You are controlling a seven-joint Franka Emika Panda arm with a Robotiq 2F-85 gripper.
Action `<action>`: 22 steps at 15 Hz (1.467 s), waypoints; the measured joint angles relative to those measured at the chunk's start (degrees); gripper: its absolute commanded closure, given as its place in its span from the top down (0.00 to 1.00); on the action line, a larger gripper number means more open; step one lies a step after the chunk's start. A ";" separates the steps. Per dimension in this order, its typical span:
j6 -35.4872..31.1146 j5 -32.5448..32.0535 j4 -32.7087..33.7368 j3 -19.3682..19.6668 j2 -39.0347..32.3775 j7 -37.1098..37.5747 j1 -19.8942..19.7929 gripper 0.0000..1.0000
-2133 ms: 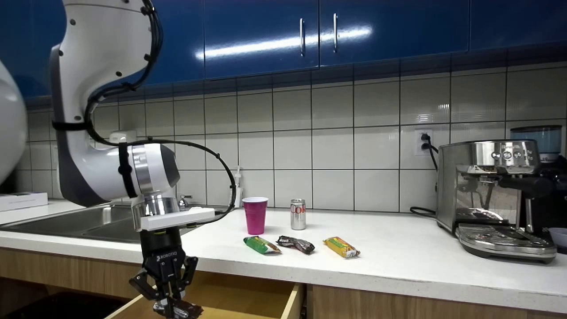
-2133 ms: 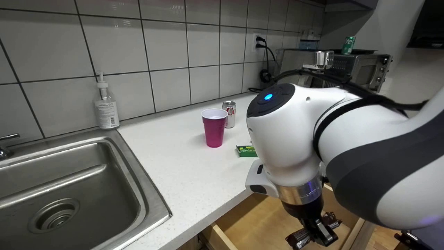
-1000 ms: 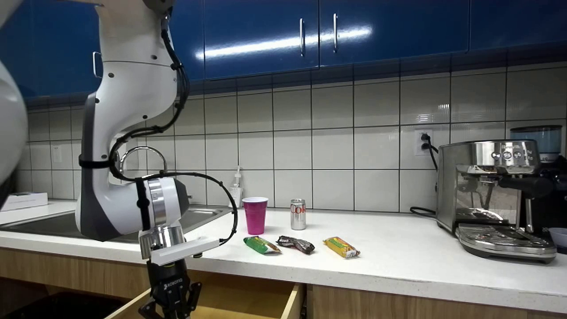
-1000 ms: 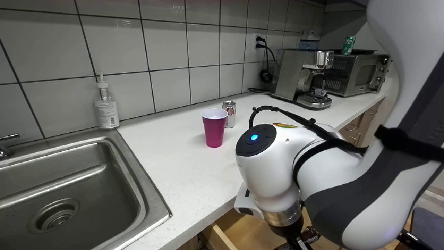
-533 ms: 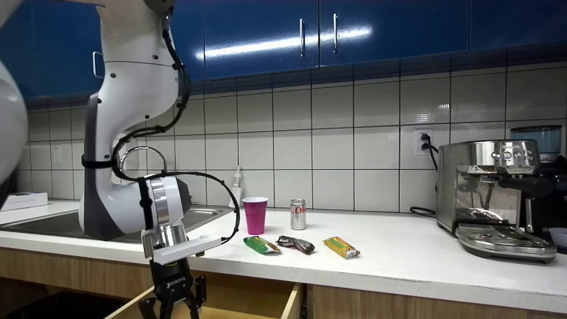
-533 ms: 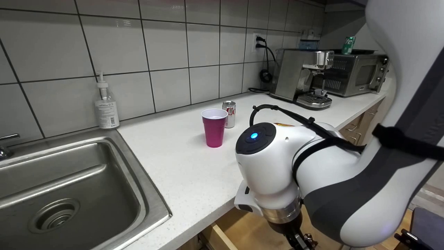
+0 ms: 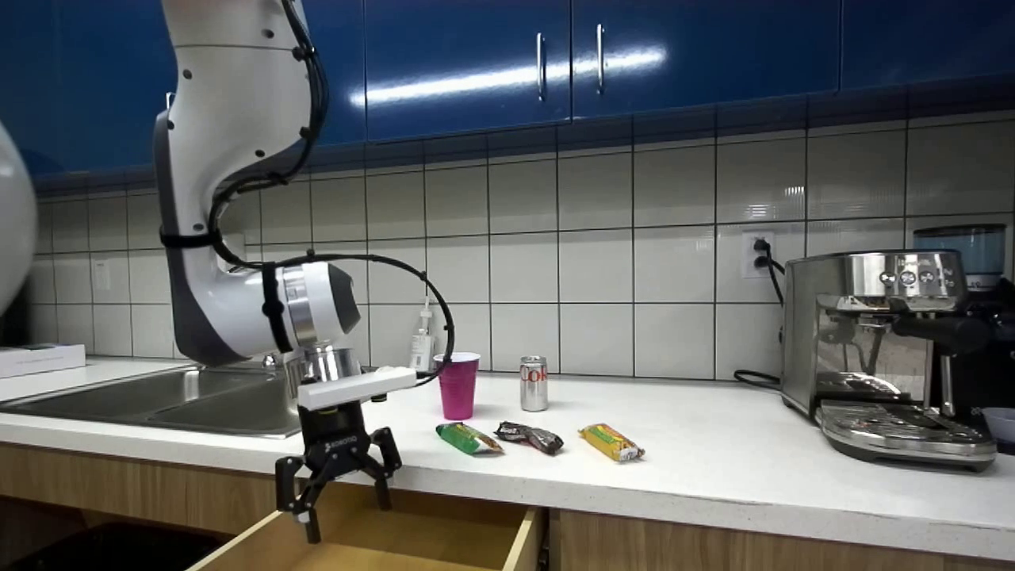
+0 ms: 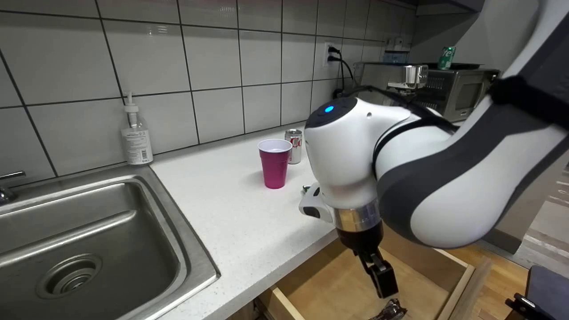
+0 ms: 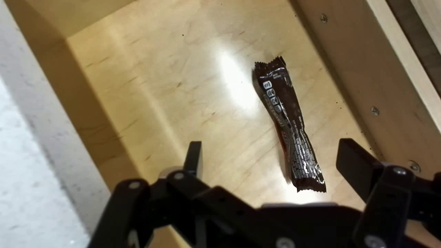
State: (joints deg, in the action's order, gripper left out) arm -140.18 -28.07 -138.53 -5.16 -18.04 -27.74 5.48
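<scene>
My gripper point(image 7: 349, 515) stands wide open over the pulled-out drawer point(image 7: 519, 543), its fingers apart and nothing between them. Below it, a dark brown wrapped bar point(image 9: 289, 124) lies on the drawer's wooden floor, near the side wall with screws in the wrist view. In that view the bar's lower end shows between the two fingers point(image 9: 195, 156), but neither touches it. An exterior view shows only one end of the brown bar point(image 8: 392, 309), just under the fingertips; the picture's lower edge cuts off the rest.
The white counter point(image 7: 714, 476) overhangs beside the gripper. On it are a green packet point(image 7: 469, 438), a black packet point(image 7: 529, 437), a yellow packet point(image 7: 611, 442), a magenta cup point(image 7: 457, 386), a silver can point(image 7: 534, 384) and a coffee machine point(image 7: 880, 341). A sink point(image 8: 111, 249) is set in nearby.
The gripper went down into the drawer with the brown bar, opened and let it go. Since then the arm has risen, leaving the bar on the drawer floor.
</scene>
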 measured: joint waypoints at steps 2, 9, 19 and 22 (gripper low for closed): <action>2.19 2.89 0.28 -0.02 2.77 -1.38 -0.55 1.00; 7.67 6.43 5.55 0.72 6.97 -2.96 -1.95 1.00; 10.53 8.83 17.56 3.58 1.08 -2.89 -4.89 1.00; 12.12 10.54 20.31 3.60 -0.87 -2.88 -5.36 1.00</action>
State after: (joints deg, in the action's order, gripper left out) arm -128.06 -17.53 -118.22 -1.56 -18.91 -30.63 0.12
